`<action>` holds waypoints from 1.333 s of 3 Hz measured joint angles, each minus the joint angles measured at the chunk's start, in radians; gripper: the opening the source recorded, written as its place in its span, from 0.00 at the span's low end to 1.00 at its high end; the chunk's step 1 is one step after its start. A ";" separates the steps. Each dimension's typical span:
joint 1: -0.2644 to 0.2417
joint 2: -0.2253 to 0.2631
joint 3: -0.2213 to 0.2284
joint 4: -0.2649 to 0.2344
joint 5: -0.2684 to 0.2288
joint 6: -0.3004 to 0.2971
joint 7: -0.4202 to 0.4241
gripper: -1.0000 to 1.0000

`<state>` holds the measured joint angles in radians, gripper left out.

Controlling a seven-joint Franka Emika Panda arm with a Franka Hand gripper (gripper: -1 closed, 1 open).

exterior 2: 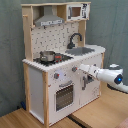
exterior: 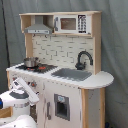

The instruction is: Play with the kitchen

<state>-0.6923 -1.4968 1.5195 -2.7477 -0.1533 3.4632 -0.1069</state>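
Observation:
The kitchen [exterior: 93, 80] is a tall toy of white panels and light wood, seen in both exterior views. It has a black faucet [exterior: 82, 59] over a grey sink [exterior: 71, 74], a stove with a small metal pot [exterior: 30, 62], and a range hood [exterior: 39, 29]. In the second exterior view the kitchen [exterior 2: 35, 85] shows its windowed oven door [exterior 2: 64, 96] under the knobs. My gripper [exterior 2: 76, 68] is right at the upper front panel, just below the counter edge and to the second exterior view's right of the knobs. In the first exterior view the gripper [exterior: 34, 95] is at the lower left, against the front.
A toy microwave [exterior: 70, 23] sits on the top shelf. A grey curtain [exterior 2: 112, 30] hangs behind the kitchen. The kitchen stands on a wooden surface [exterior 2: 100, 114]. My white arm [exterior 2: 107, 76] reaches in from the second exterior view's right.

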 joint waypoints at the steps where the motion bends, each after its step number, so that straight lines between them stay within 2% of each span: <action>1: -0.070 0.000 0.001 0.069 0.029 0.000 0.000 1.00; 2: -0.141 0.000 0.024 0.136 0.034 0.000 -0.001 1.00; 3: -0.149 -0.001 0.025 0.147 0.034 0.000 -0.012 1.00; 4: -0.149 -0.001 0.025 0.147 0.034 0.000 -0.013 0.00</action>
<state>-0.8412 -1.4974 1.5446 -2.6003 -0.1196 3.4632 -0.1200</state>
